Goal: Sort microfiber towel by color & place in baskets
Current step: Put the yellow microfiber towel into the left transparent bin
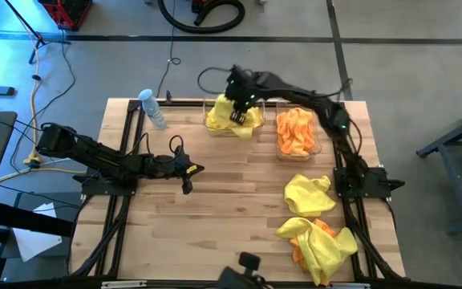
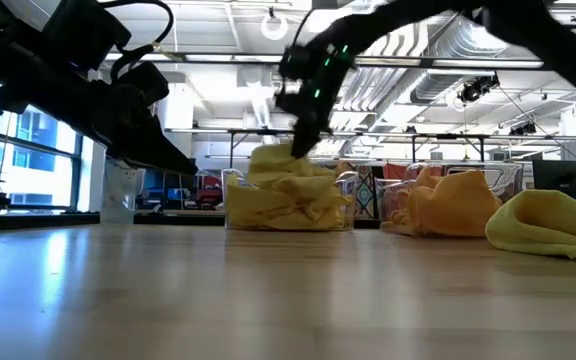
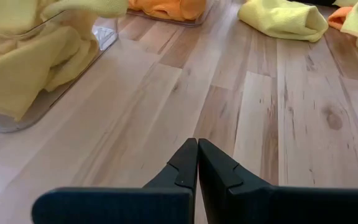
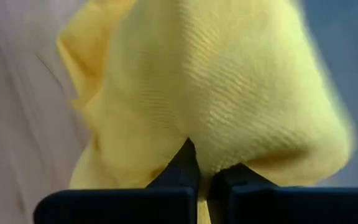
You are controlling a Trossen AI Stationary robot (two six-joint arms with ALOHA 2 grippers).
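At the table's (image 1: 215, 201) near right corner lies a loose heap of towels (image 1: 321, 241) — yellow cloths over an orange one, rumpled and overlapping. Just beyond it, close to the right edge, a single yellow towel (image 1: 307, 194) lies on the bare wood, apart from the heap.

My left gripper (image 1: 189, 171) sits over the left half of the table, about midway between the near and far edges. Its fingers (image 3: 185, 165) are clenched tight against each other with nothing between them, hovering low above the planks.

Toward the far edge stand the two clear baskets side by side. The right-hand basket (image 1: 318, 146) holds orange towels (image 1: 296, 132). The left-hand basket (image 2: 234, 190) holds yellow towels (image 2: 288, 200), heaped above its rim and spilling over the near side.

My right gripper (image 1: 237, 114) reaches across from the right edge and hangs directly over the left-hand basket. Its fingers (image 4: 179, 168) are pinched on a fold of yellow towel (image 4: 229, 93) — the cloth bulges around the fingertips in the right wrist view.

At the far left corner a small clear bottle (image 1: 153, 109) with a pale blue cap stands on the wood, well apart from the baskets.
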